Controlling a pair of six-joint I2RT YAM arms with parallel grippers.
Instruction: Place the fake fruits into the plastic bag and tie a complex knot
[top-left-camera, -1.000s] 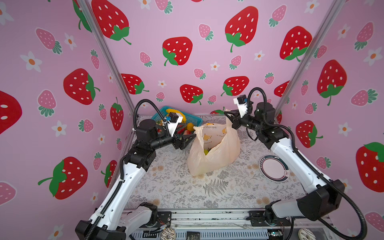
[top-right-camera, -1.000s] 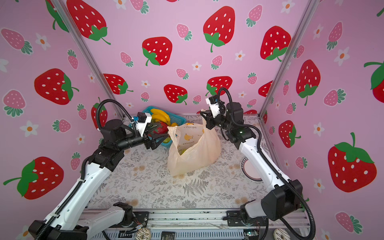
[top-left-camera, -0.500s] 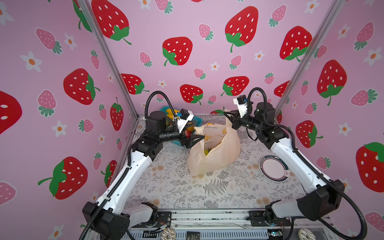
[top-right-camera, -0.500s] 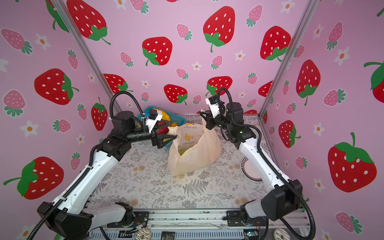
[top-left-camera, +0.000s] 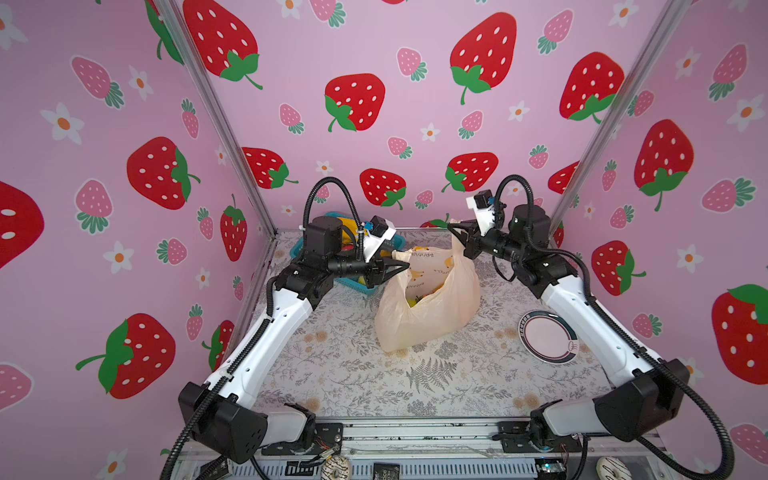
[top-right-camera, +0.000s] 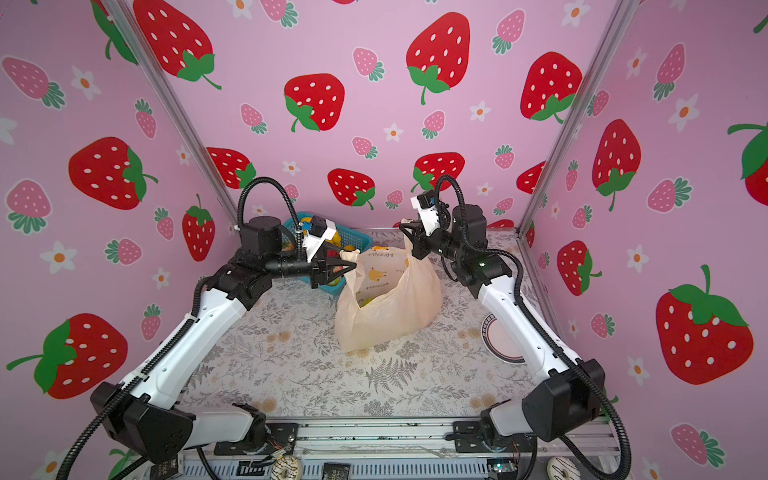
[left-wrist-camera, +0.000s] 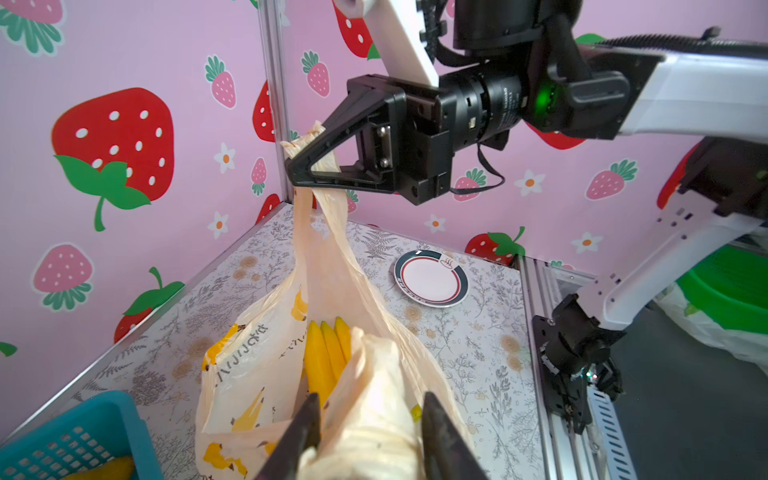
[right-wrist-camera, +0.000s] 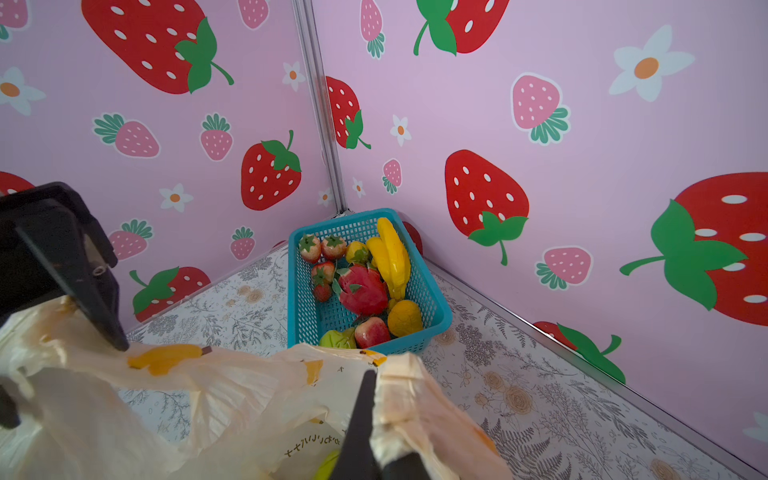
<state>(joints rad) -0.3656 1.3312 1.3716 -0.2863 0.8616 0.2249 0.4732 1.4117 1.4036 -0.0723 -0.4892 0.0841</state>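
1. Two grippers hold one bag (top-left-camera: 432, 316). It stands on the table (top-left-camera: 353, 374) toward the back, mouth open upward, just beside the basket (right-wrist-camera: 305, 320).
2. The left gripper (top-left-camera: 400, 264) has its jaws narrowed onto the bunched handle on the bag's left side. In the left wrist view both fingers (left-wrist-camera: 299, 440) press against the gathered plastic.
3. The right gripper (left-wrist-camera: 296, 168) is clamped tight on the other handle and held higher. A crumpled tip of plastic pokes out past the jaws.
4. The handles are well apart, one per gripper, with plastic stretched between them.
5. A banana bunch (left-wrist-camera: 328, 353) lies in the bag (a solid one, not the bag's printed ones). Something yellow-green sits lower, can't tell what.
6. The basket is teal mesh, in the back left corner. The fruits in it are strawberries (right-wrist-camera: 322, 249), dragon fruit (right-wrist-camera: 361, 291), bananas (right-wrist-camera: 392, 257), yellow-orange pear (right-wrist-camera: 405, 319), green pear (right-wrist-camera: 337, 340) and a red round one (right-wrist-camera: 372, 332).
7. The plate (top-left-camera: 547, 336) lies flat on the right side, well apart from the bag and near the right arm.
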